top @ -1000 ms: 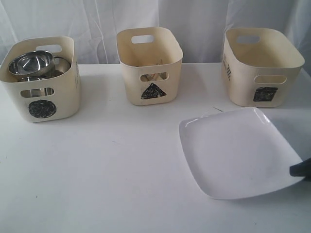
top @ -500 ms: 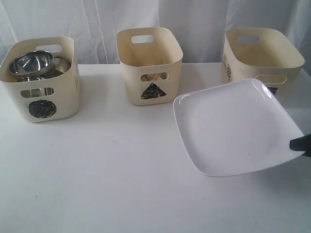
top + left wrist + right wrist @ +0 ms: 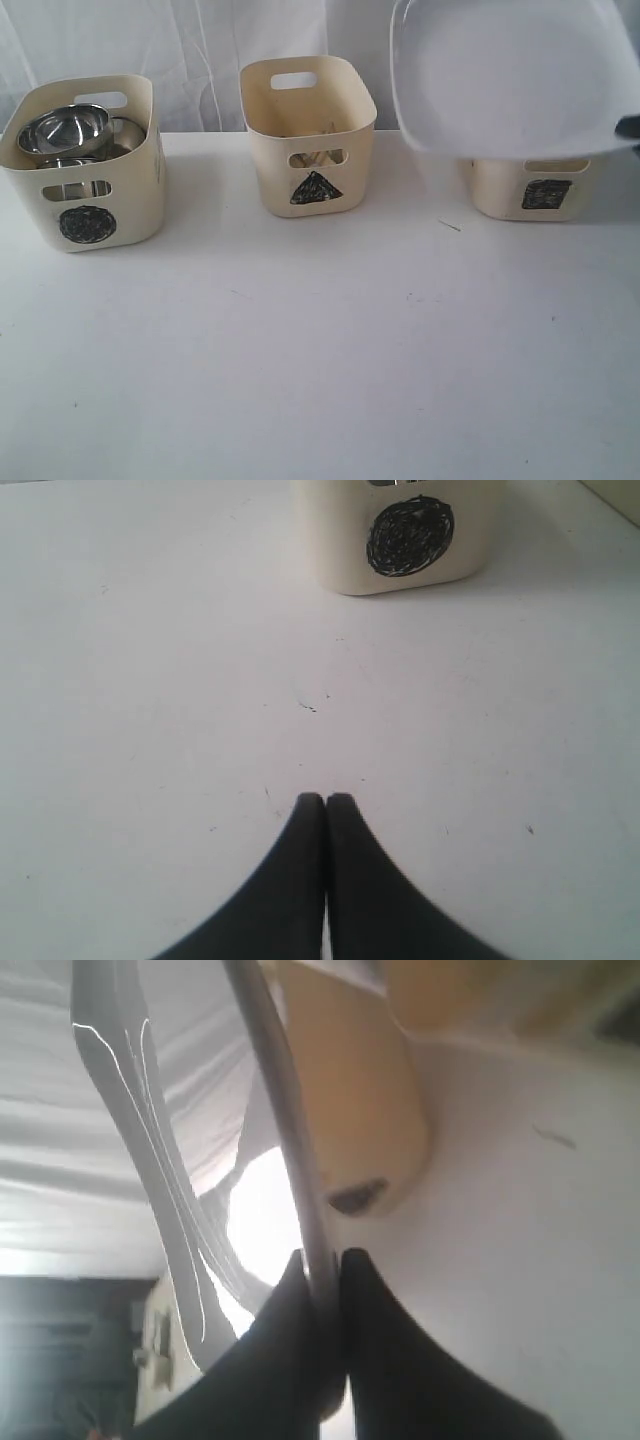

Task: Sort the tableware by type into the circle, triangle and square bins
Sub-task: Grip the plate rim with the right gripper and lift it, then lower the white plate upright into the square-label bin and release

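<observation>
The large white rounded-square plate (image 3: 510,75) hangs tilted in the air over the square bin (image 3: 530,185) at the right, hiding the bin's top. My right gripper (image 3: 630,127) is shut on the plate's rim at the exterior view's right edge; the right wrist view shows the rim (image 3: 290,1140) pinched between its fingertips (image 3: 322,1260). The circle bin (image 3: 85,165) at the left holds steel bowls (image 3: 65,130). Wooden chopsticks (image 3: 322,130) show in the triangle bin (image 3: 308,135). My left gripper (image 3: 326,800) is shut and empty above the table, facing the circle bin (image 3: 400,535).
The white table (image 3: 300,350) spreads in front of the three bins. A white curtain (image 3: 200,50) hangs behind them. A small dark fleck (image 3: 449,225) lies on the table near the square bin.
The plate has risen from low over the table at the right to high above the square bin, tilting up, carried by my right gripper. The left gripper's earlier state is not shown.
</observation>
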